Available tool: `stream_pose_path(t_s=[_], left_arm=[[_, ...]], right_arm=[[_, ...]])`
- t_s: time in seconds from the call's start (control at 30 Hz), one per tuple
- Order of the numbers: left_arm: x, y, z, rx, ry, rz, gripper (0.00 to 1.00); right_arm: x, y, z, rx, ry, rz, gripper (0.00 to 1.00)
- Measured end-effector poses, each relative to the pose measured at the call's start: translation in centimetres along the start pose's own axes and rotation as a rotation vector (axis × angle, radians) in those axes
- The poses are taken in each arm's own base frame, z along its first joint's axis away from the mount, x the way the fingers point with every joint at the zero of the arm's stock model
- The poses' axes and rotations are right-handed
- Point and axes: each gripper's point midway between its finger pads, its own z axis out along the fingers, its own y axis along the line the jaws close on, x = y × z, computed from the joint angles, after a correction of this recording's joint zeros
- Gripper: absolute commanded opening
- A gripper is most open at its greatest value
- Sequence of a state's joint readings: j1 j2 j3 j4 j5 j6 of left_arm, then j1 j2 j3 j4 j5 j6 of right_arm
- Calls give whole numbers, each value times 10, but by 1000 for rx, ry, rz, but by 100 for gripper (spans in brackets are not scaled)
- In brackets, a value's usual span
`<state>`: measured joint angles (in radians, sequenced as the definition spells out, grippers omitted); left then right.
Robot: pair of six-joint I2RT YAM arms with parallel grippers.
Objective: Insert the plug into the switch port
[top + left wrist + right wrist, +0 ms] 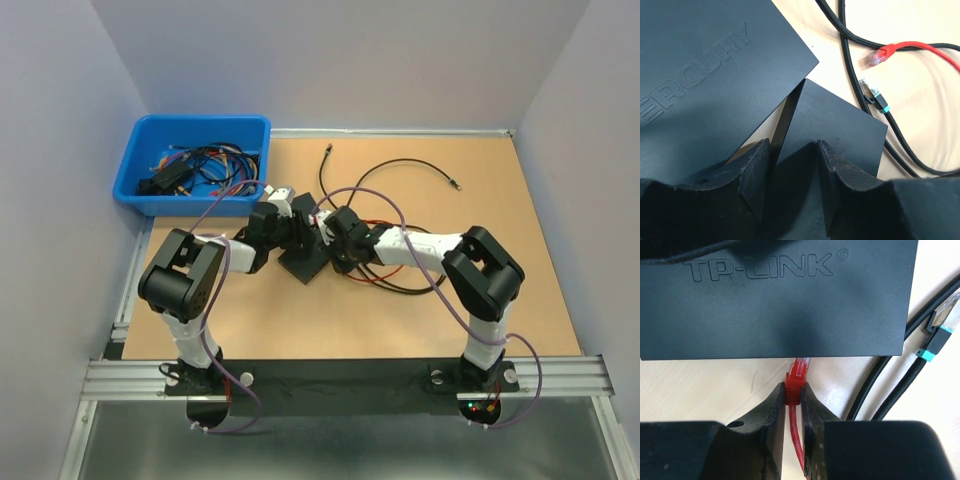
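A black TP-LINK switch lies on the table with its top face toward the right wrist camera; its ports are hidden. My right gripper is shut on the red boot of a red plug. The plug's clear tip touches the switch's near edge. In the left wrist view the same small switch is held in my left gripper. Its fingers stand apart, one at the switch's left edge and one over its top. From above, both grippers meet at the black switches.
A larger black MERCURY switch lies against the small one. A loose red plug and a black cable with a teal-collared plug lie beside them. Black cable loops run at the back right. A blue bin of cables stands at the back left.
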<state>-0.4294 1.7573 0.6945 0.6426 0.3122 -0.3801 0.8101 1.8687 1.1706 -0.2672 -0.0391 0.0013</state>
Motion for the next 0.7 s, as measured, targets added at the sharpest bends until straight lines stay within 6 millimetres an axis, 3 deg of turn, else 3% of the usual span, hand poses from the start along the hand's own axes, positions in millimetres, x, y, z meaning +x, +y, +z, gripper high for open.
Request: stream_pose_path(t_s=[0.7], left_arm=[[-17, 2, 22, 5, -12, 54, 48]], right_arm=[[-22, -18, 0, -56, -6, 32, 1]])
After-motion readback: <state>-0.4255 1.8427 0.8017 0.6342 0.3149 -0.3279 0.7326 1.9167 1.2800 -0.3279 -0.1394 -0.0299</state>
